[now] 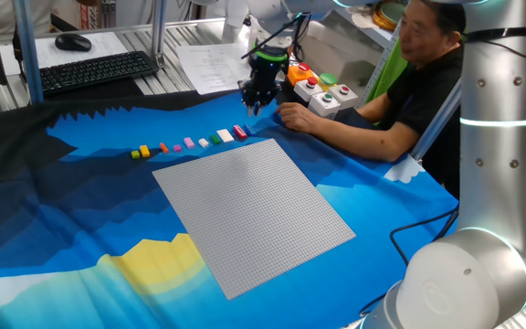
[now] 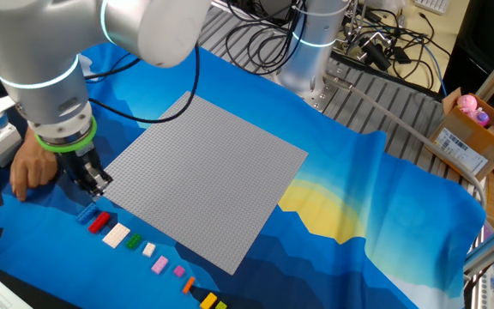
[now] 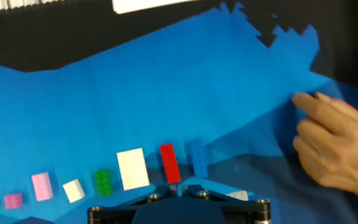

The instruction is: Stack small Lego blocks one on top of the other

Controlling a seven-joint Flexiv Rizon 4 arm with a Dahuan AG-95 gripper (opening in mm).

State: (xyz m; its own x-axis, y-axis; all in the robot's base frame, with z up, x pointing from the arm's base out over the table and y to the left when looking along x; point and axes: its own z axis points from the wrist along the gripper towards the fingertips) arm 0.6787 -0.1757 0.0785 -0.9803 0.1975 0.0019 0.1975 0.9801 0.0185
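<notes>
The small Lego blocks lie in a row on the blue cloth beside the grey baseplate (image 1: pixel 254 210). From one end they are lime green, yellow (image 1: pixel 144 151), orange (image 1: pixel 163 147), pink (image 1: pixel 189 143), pink, white (image 1: pixel 225 136), green, white, red (image 1: pixel 238 132) and blue (image 1: pixel 247 129). In the hand view the white (image 3: pixel 132 168), red (image 3: pixel 169 163) and blue (image 3: pixel 196 158) blocks lie just ahead of my gripper (image 3: pixel 179 186). My gripper (image 1: pixel 256 94) hangs a little above the cloth over the red and blue end of the row (image 2: pixel 99 222). Its fingers are together, with nothing seen between them.
A person's hand (image 3: pixel 340 143) rests on the cloth close to my gripper, also seen in both fixed views (image 1: pixel 295 117). A button box (image 1: pixel 322 91) stands behind it. A keyboard (image 1: pixel 99 71) and papers lie beyond the cloth's far edge.
</notes>
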